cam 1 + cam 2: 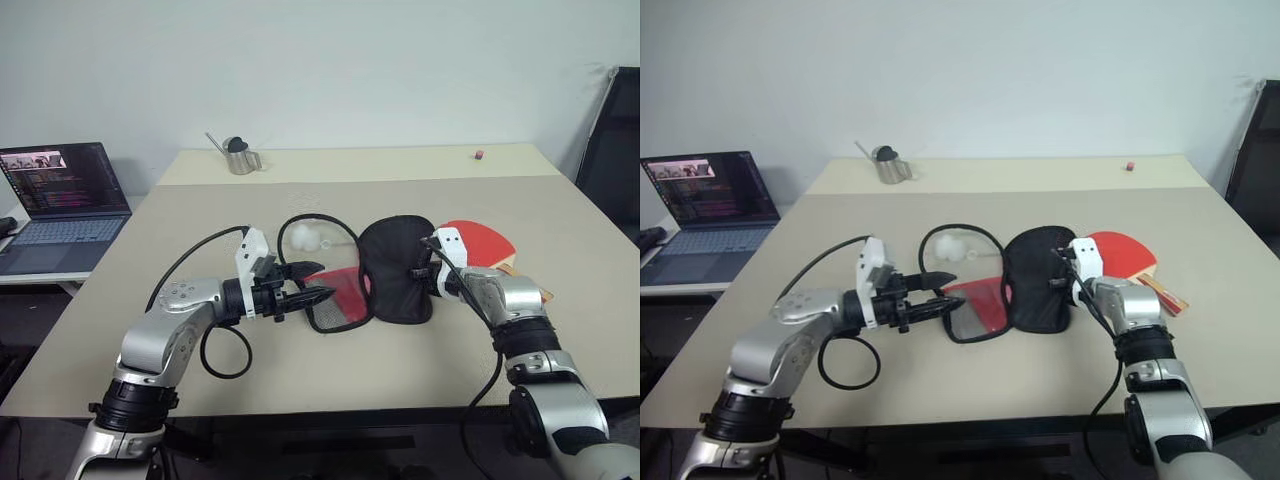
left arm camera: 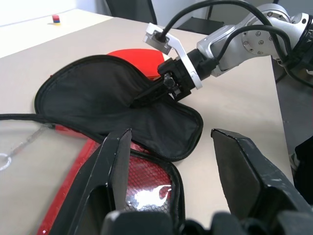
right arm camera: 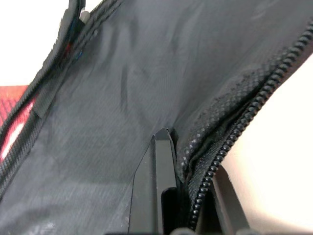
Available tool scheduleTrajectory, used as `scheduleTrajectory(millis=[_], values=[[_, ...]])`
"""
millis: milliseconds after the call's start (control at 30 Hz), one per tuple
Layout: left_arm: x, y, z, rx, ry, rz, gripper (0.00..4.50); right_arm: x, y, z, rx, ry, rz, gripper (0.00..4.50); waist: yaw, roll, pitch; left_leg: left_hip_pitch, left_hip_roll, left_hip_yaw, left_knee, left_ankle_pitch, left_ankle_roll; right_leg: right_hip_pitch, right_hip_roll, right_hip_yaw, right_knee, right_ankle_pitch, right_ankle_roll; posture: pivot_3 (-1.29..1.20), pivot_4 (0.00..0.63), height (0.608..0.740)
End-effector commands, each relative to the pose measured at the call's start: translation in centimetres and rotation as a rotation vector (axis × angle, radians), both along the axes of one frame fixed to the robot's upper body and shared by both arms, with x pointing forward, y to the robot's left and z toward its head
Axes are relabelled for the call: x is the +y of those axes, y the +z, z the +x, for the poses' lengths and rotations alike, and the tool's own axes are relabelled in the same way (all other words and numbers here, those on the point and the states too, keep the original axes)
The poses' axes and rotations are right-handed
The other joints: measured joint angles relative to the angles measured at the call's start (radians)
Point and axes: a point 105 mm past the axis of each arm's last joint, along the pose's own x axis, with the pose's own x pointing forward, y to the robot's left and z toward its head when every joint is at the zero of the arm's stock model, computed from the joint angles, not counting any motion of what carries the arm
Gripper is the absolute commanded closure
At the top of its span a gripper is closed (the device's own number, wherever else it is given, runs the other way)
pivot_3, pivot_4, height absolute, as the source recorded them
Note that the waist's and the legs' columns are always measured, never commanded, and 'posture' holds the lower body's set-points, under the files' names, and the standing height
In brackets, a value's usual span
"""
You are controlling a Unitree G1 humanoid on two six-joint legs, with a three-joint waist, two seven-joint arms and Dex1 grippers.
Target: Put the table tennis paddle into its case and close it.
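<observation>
case [image 1: 397, 268] soft, floppy; best gripped at zipper edge | right gripper [image 2: 155, 91] clamped on its black flap | left gripper [image 1: 318, 283] fingers apart, empty | paddle [image 1: 480, 241] stiff, light

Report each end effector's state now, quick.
Left end effector: open, holding nothing, beside the red side of the case.
Right end effector: shut on the case's black flap.

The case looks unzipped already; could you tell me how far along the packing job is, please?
Done: the case lies open. In hand: the right gripper pinches its black flap; the left gripper is open beside the red half. Left: the paddle still lies outside the case, then zipping.
</observation>
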Motion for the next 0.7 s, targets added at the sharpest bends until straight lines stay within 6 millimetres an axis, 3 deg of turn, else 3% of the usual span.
scheduleTrajectory(millis=[33,333,433,600,700], values=[[-0.3,1.0,-0.2,-0.044,-0.025,-0.005,1.67,0.0,0.9,-0.3,-0.023,0.047,-0.023,4.45,0.000,0.000,0.000,0.000,0.000,0.000,0.000,0.000,0.000,0.000,0.000,0.000,0.000,0.000,0.000,0.00,0.150,0.740],[-0.2,0.8,-0.3,-0.041,-0.021,0.001,1.67,0.8,0.9,-0.6,-0.010,0.109,-0.020,4.45,0.000,0.000,0.000,0.000,0.000,0.000,0.000,0.000,0.000,0.000,0.000,0.000,0.000,0.000,0.000,0.00,0.150,0.740],[-0.2,0.7,-0.3,-0.043,-0.017,0.002,1.67,0.3,0.9,-0.4,-0.012,0.089,-0.038,3.84,0.000,0.000,0.000,0.000,0.000,0.000,0.000,0.000,0.000,0.000,0.000,0.000,0.000,0.000,0.000,0.00,0.150,0.740],[-0.1,0.6,-0.1,-0.045,-0.006,0.001,1.67,0.0,1.8,-0.7,-0.030,0.116,-0.011,2.15,0.004,0.000,0.000,0.001,0.000,0.000,0.001,0.000,0.000,0.001,0.000,0.000,0.000,0.000,0.000,0.00,0.150,0.740],[-0.1,0.5,0.0,-0.047,-0.002,-0.001,1.67,-1.1,2.1,-0.6,-0.046,0.090,-0.023,2.15,0.007,0.000,0.000,0.000,0.000,-0.001,0.000,0.000,0.000,0.001,0.000,-0.001,0.000,0.000,0.000,0.00,0.150,0.740]])
